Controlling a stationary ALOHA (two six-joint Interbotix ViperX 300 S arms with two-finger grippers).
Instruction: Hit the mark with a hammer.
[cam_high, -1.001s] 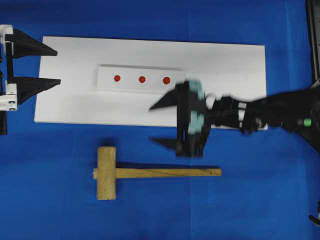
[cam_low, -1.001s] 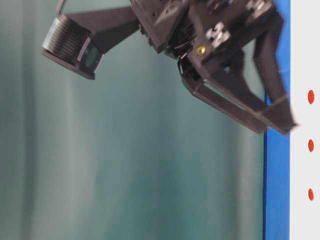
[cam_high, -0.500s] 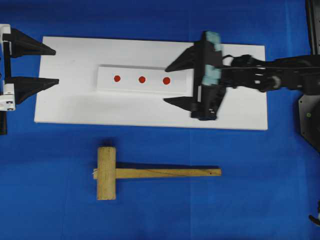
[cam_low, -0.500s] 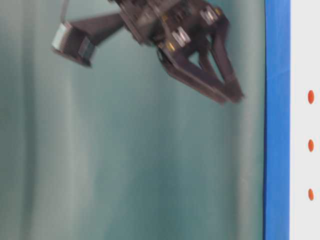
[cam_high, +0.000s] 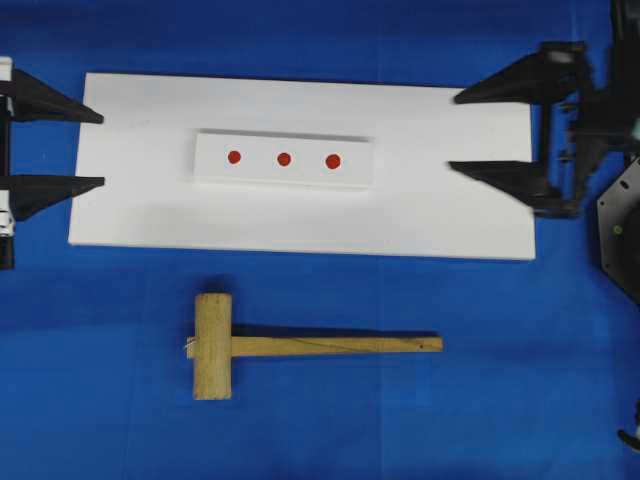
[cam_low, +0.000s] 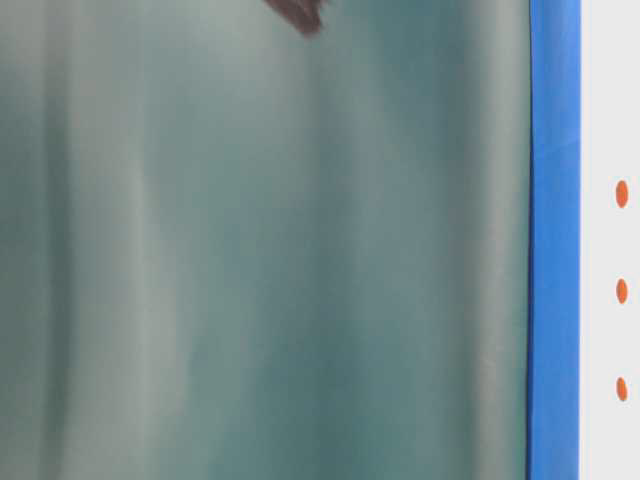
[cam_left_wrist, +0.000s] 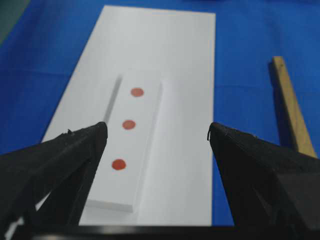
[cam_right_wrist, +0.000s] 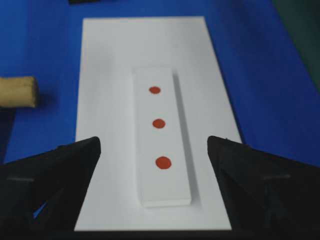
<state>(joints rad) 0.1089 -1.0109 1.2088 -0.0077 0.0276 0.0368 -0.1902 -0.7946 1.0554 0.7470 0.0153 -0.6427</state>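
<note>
The hammer (cam_high: 212, 345) lies flat on the blue table (cam_high: 520, 380) in the lower middle of the overhead view, just below the white board (cam_high: 450, 215) but not touching it. Its thick round head sits at the left with its long axis running up and down the frame, and the flat handle (cam_high: 340, 345) runs off to the right, narrowing toward its end. Nothing is touching it.

On the board rests a smaller white strip (cam_high: 283, 160) carrying three red marks (cam_high: 284, 158) in a row, well above the hammer's head.

The left hand (cam_high: 88, 148) sits at the left edge of the overhead view, its two fingers spread wide over the board's left end and holding nothing. The right hand (cam_high: 470, 130) sits at the upper right over the board's right end, also spread wide and empty. Both wrist views look down the board between open fingers, with the strip and marks centred.

The hammer looks like solid wood: stiff, not fragile, and probably head-heavy, so the weight should pull toward the left end once lifted. The bare wood looks dry rather than slick. The handle lies flat on its broad face, so its narrow edges are what the fingers would close across. A hold somewhere along the middle to right part of the handle should give enough reach for a swing, though a grip too near the thin tip may let the head droop or twist.
</note>
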